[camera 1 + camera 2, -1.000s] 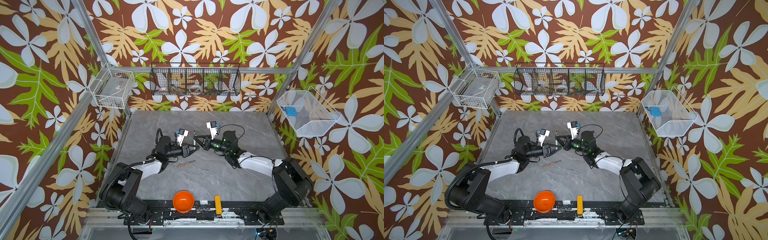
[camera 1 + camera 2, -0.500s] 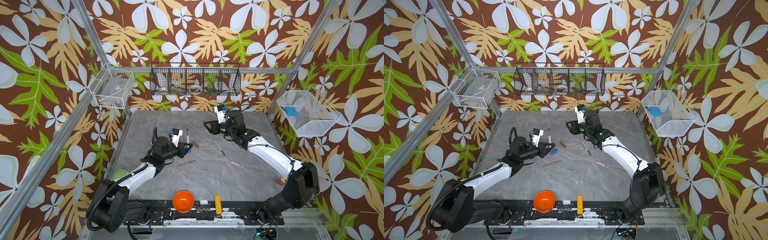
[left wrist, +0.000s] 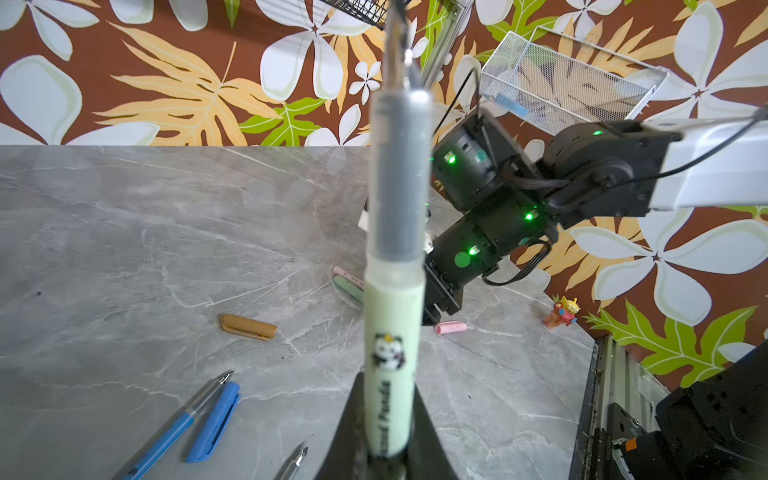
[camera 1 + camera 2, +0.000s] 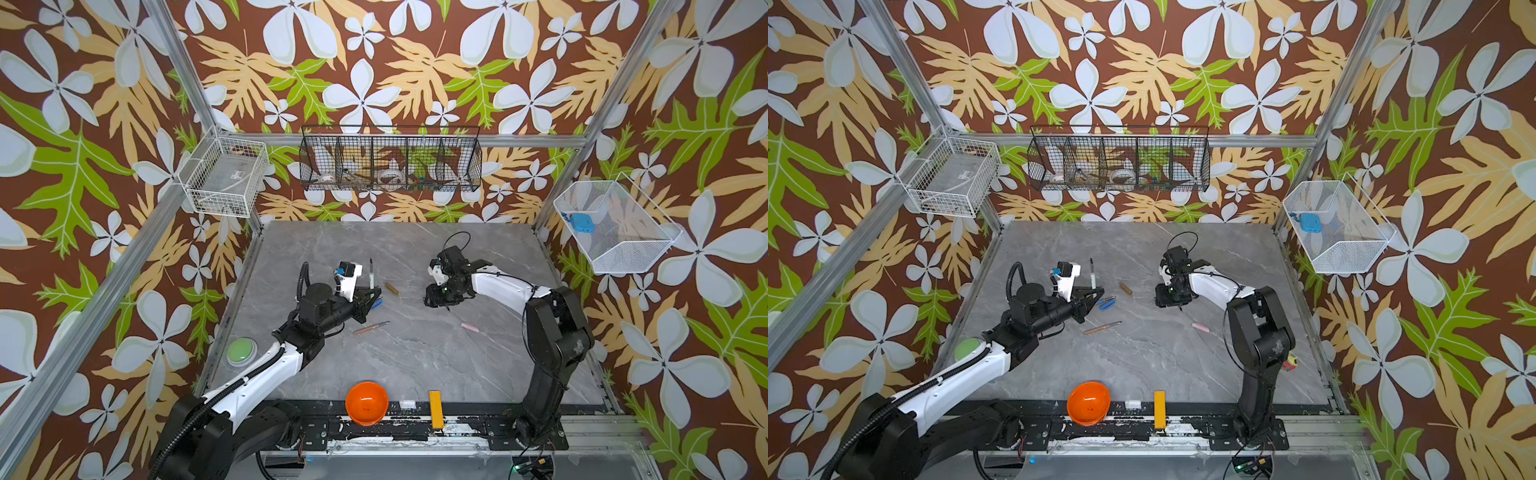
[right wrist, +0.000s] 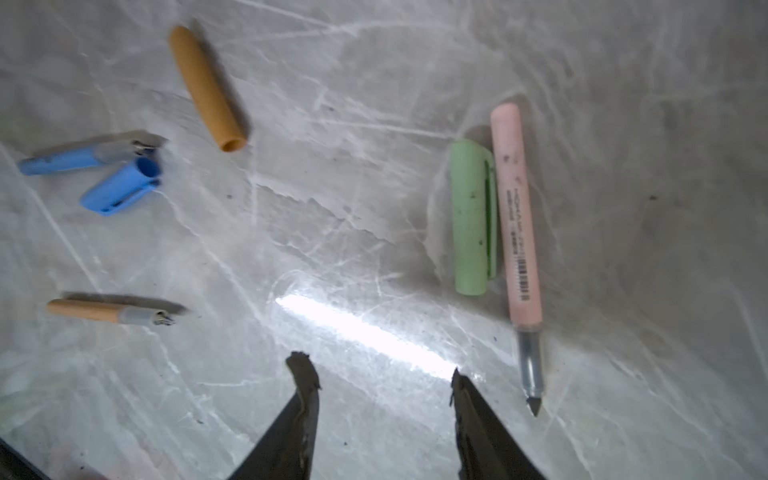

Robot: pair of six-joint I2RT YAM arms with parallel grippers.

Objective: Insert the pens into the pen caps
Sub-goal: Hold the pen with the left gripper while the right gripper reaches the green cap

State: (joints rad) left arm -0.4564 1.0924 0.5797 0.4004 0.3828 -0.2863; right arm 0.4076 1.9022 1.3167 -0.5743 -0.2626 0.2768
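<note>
Fingers (image 5: 303,415) of right gripper (image 5: 378,374): parted, empty, poised by pale green cap (image 5: 471,216) at middle of worktop (image 4: 415,365), just beside pink pen (image 5: 517,216), which a grab may snag too; left gripper (image 3: 388,415) clamps pale green pen (image 3: 395,316) upright.

pale green pen (image 3: 392,316), lettered "Panda"

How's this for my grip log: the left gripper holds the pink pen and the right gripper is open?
Wrong colour: the left gripper holds the green pen, as the left wrist view shows; the pink pen lies on the table. The right gripper is open.
</note>
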